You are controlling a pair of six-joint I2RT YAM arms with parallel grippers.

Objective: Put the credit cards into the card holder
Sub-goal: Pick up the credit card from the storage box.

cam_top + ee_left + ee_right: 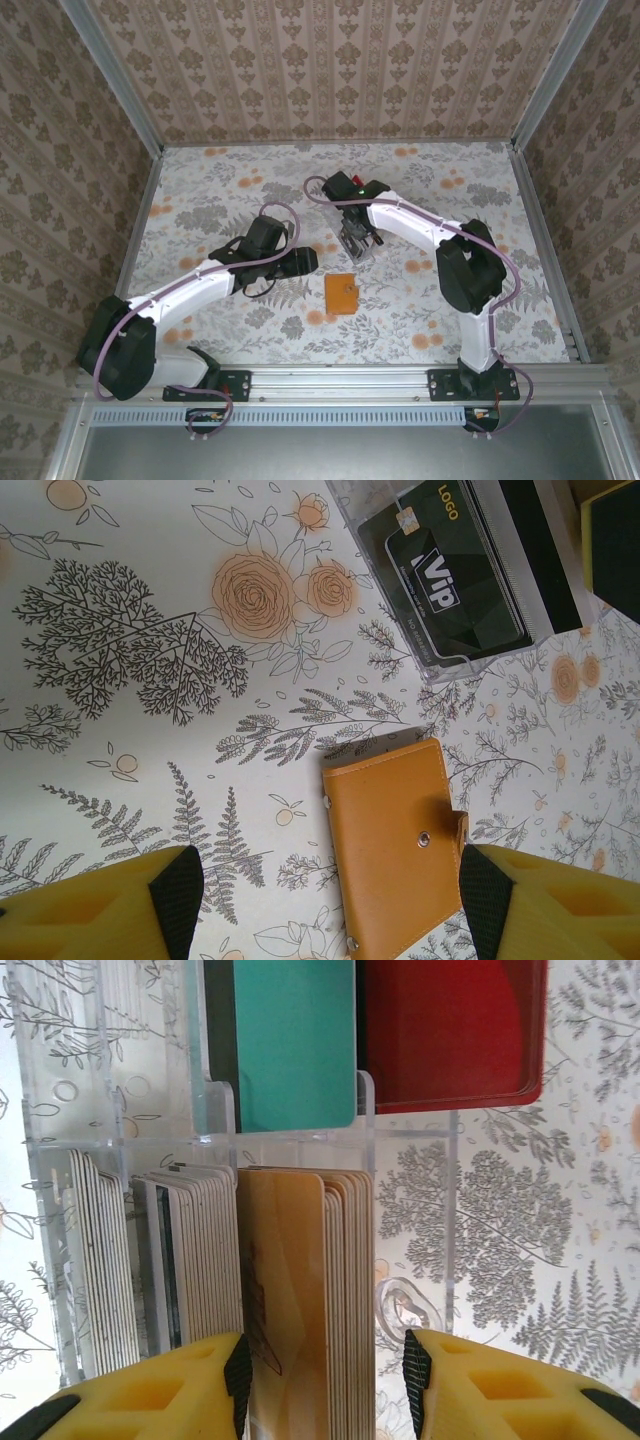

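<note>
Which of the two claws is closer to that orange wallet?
Left. The left gripper hovers close by the card holder, jaws open; the right gripper is farther back, straddling beige cards in the clear rack.

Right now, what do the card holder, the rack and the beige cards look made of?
The card holder looks like orange-tan leather or faux leather: matte, with a metal snap. The rack seems clear glossy acrylic: the tablecloth shows through. The beige cards look like thin smooth plastic, judging by their even edges.

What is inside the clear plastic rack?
In the rack, separate compartments hold stacks: beige cards, white cards, greyish cards, teal cards, red cards. Each stack's outer card covers the faces behind it.
</note>
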